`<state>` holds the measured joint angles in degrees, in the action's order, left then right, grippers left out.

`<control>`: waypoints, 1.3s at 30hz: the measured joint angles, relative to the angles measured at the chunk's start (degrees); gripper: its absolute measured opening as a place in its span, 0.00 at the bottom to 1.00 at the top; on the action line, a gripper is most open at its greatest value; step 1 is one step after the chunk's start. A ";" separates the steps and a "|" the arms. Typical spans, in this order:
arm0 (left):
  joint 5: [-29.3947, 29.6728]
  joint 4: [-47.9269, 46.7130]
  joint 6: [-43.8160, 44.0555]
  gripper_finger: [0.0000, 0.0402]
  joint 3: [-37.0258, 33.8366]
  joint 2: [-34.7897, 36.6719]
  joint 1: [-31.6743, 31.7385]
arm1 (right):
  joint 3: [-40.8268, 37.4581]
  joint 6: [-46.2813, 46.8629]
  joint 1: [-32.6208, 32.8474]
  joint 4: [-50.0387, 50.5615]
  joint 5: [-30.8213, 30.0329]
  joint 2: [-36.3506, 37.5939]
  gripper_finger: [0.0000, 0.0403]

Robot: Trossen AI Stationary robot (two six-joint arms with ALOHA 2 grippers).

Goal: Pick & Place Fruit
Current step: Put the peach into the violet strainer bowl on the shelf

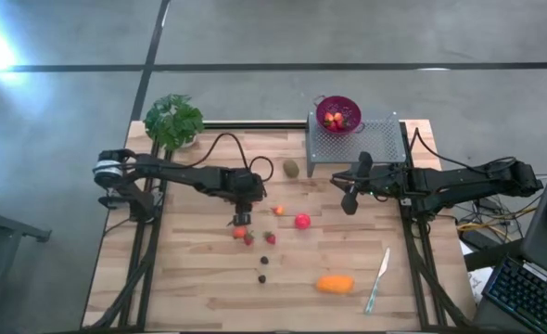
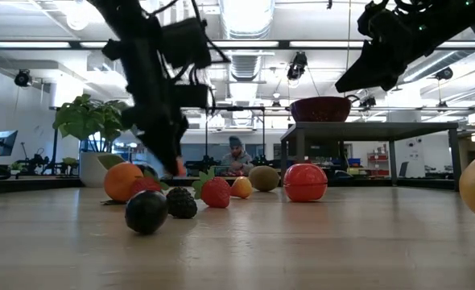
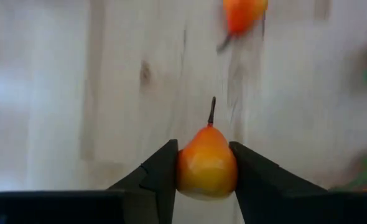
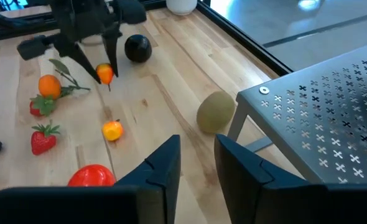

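Note:
My left gripper (image 1: 239,219) hangs over the middle of the table, shut on a small orange-yellow pear-shaped fruit (image 3: 206,167). Below and around it lie strawberries (image 1: 270,237), a tiny orange piece (image 4: 112,130), a pink-red ball (image 1: 302,221), dark berries (image 1: 262,277) and a round orange with a leaf (image 4: 48,86). A dark plum (image 4: 137,48) and a brown kiwi (image 1: 292,168) sit nearer the far edge. An oblong orange piece (image 1: 336,284) lies near the front. My right gripper (image 1: 350,193) hovers open beside the metal rack, holding nothing. My left gripper pinches the small pear-shaped fruit at its wide body (image 3: 182,171) between the two fingers, one on each side. The fingers (image 4: 112,53) come from above, pointing down. The fruit is lifted clear of the table, and its thin stem (image 3: 213,109) points down toward the wood.
A perforated metal rack (image 1: 366,153) stands at the far right with a purple bowl (image 1: 338,113) of red fruit on top. A green leafy plant (image 1: 173,121) is at the far left corner. A slim pale knife (image 1: 377,278) lies front right. Bare wood shows front left.

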<state>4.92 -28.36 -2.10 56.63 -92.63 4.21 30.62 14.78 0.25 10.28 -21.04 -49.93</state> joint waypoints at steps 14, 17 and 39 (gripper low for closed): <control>10.10 32.11 -4.65 0.34 0.32 1.70 -4.28 | -1.93 -0.04 0.39 -6.50 4.49 0.00 0.33; 10.05 41.08 -6.83 0.34 0.34 1.69 -5.27 | -2.92 -1.66 0.37 -10.71 7.57 0.00 0.34; 1.65 62.41 -8.40 0.34 0.21 -5.06 -5.77 | -3.12 -10.19 7.06 -28.66 8.96 -9.34 0.30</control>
<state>6.57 34.05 -10.50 56.84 -97.69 -1.56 27.49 4.59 7.31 -18.38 -12.08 -59.27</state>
